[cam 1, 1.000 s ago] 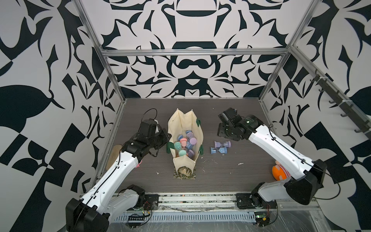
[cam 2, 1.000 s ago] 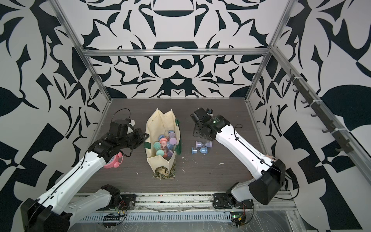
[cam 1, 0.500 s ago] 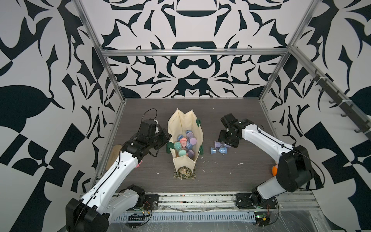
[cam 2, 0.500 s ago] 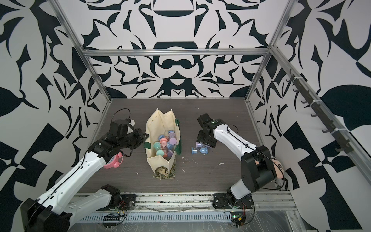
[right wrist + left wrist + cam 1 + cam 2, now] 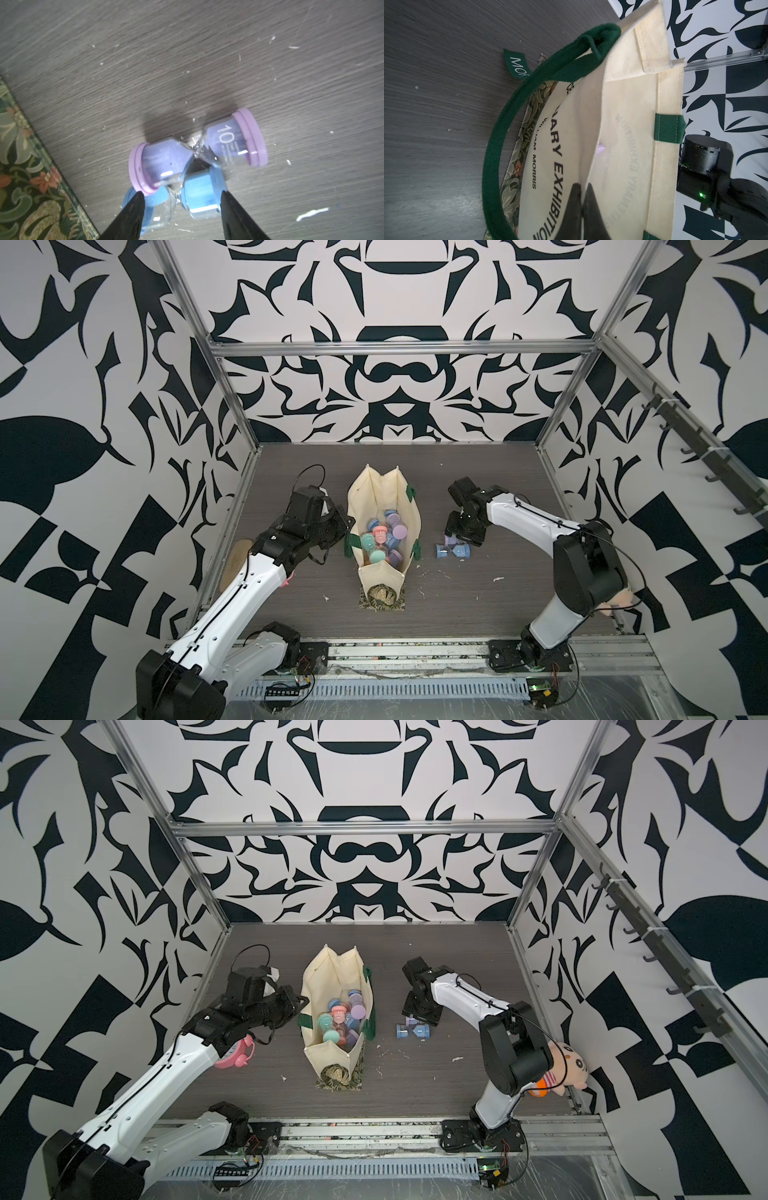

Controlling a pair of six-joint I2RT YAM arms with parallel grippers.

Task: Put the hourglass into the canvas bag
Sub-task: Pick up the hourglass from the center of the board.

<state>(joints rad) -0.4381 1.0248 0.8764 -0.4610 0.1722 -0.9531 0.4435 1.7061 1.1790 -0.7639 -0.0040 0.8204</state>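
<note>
- The left gripper [image 5: 582, 185] is seen with its jaws clamped together on a side wall of the canvas bag [image 5: 376, 497].
- Several hourglasses [image 5: 380, 541] are held inside the open bag.
- The blue hourglass [image 5: 199, 197] is laid on the table [image 5: 457, 593], against a purple hourglass [image 5: 164, 160].
- The right gripper [image 5: 180, 194] is held with its jaws apart, one at each end of the blue hourglass.

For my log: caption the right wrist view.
Open right end effector over a blue hourglass and a purple hourglass lying on the table.
</note>
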